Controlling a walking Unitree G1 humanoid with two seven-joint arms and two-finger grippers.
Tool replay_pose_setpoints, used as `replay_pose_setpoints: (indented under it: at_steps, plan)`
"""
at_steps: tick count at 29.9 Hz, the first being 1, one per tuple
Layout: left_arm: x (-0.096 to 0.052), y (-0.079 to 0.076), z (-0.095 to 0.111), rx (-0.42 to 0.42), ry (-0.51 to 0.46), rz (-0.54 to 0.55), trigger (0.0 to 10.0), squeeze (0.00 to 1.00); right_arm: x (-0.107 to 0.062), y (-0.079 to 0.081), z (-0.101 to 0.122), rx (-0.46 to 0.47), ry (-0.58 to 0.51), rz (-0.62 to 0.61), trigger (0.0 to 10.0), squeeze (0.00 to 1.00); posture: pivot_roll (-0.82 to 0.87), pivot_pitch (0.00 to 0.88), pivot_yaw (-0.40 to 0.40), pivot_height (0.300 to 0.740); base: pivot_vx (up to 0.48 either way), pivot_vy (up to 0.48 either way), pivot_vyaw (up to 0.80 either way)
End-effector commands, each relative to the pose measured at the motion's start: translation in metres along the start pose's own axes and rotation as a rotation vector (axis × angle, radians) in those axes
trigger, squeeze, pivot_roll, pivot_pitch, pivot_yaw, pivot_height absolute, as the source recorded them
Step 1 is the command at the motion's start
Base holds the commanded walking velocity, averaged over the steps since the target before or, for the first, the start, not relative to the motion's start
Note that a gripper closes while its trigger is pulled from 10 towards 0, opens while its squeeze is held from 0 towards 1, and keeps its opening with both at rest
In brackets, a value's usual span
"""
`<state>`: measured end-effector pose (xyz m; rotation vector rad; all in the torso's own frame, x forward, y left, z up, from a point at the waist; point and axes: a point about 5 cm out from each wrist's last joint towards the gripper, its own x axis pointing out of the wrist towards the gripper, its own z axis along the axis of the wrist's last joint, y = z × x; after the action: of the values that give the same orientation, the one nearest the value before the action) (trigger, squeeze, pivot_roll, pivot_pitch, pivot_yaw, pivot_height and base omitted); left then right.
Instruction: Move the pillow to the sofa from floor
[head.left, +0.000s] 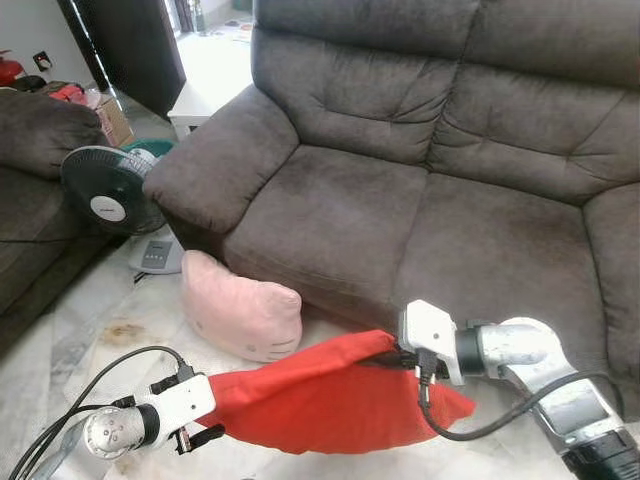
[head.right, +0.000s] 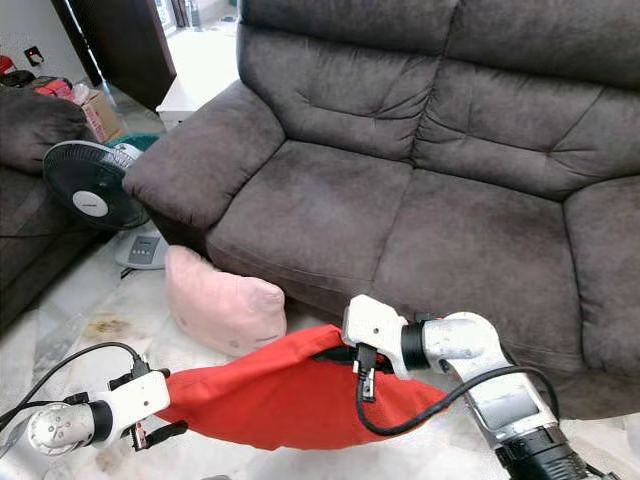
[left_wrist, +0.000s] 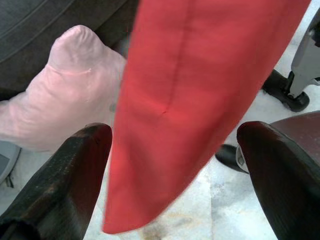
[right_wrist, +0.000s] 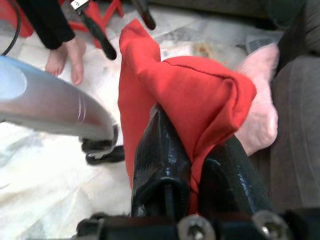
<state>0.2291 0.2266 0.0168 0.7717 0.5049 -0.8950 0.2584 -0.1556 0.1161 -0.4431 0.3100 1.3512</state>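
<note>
A red pillow (head.left: 320, 395) hangs just above the floor in front of the dark grey sofa (head.left: 400, 220). My right gripper (head.left: 392, 356) is shut on the fabric at its top right edge; the right wrist view shows red cloth bunched between the two black fingers (right_wrist: 160, 150). My left gripper (head.left: 195, 408) stands open at the pillow's left tip, one finger on each side of the red cloth (left_wrist: 165, 100) without clamping it. A pink pillow (head.left: 240, 310) lies on the floor against the sofa's front, left of the red one.
A standing fan (head.left: 105, 190) and a white device (head.left: 158, 255) sit on the floor by the sofa's left arm. A second dark sofa (head.left: 30, 210) fills the left edge. A person's bare feet (right_wrist: 65, 55) stand on the marble floor nearby.
</note>
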Motion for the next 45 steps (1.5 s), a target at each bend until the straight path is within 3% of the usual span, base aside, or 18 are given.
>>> replay_pose_setpoints:
  at_steps: [1,12,19,23,29,35,37,38,43,45]
  plan:
    - [-0.005,0.005,-0.004,-0.005,0.010,0.005,10.0,0.00,-0.003,0.001,0.021,-0.071,-0.075,0.023,10.0,0.00,0.18,0.062,-0.029,0.740,0.000,0.000,0.00]
    - [-0.004,0.010,-0.004,-0.019,-0.002,-0.003,10.0,0.00,-0.001,0.007,0.023,-0.066,-0.081,0.080,10.0,0.00,0.18,0.070,-0.033,0.740,0.000,0.000,0.00]
    - [0.014,-0.001,0.011,-0.083,-0.096,-0.073,10.0,0.00,0.000,0.010,0.025,-0.063,-0.084,0.096,10.0,0.00,0.17,0.072,-0.034,0.740,0.000,0.000,0.00]
    - [0.015,-0.003,0.018,-0.116,-0.151,-0.094,10.0,0.00,-0.001,0.010,0.025,-0.061,-0.083,0.096,10.0,0.00,0.17,0.074,-0.035,0.740,0.000,0.000,0.00]
    - [0.013,-0.005,0.013,-0.108,-0.122,-0.113,10.0,0.00,0.000,0.011,0.025,-0.060,-0.083,0.102,10.0,0.00,0.17,0.074,-0.036,0.740,0.000,0.000,0.00]
    - [0.011,-0.014,0.012,-0.175,-0.139,-0.210,10.0,0.00,0.000,0.011,0.027,-0.063,-0.085,0.101,10.0,0.00,0.17,0.074,-0.037,0.740,0.000,0.000,0.00]
    - [0.007,-0.028,0.016,-0.160,-0.129,-0.350,10.0,0.00,-0.001,0.011,0.026,-0.062,-0.082,0.101,10.0,0.00,0.17,0.075,-0.039,0.740,0.000,0.000,0.00]
    - [0.006,-0.030,0.016,-0.160,-0.129,-0.366,10.0,0.00,-0.001,0.011,0.026,-0.062,-0.082,0.101,10.0,0.00,0.17,0.075,-0.039,0.740,0.000,0.000,0.00]
    - [-0.001,-0.020,0.038,-0.147,-0.194,-0.354,10.0,0.00,-0.001,0.011,0.026,-0.059,-0.081,0.100,10.0,0.00,0.17,0.074,-0.042,0.740,0.000,0.000,0.00]
    - [-0.004,-0.008,0.049,-0.114,-0.231,-0.307,10.0,0.00,0.001,0.011,0.025,-0.058,-0.082,0.102,10.0,0.00,0.18,0.073,-0.042,0.740,0.000,0.000,0.00]
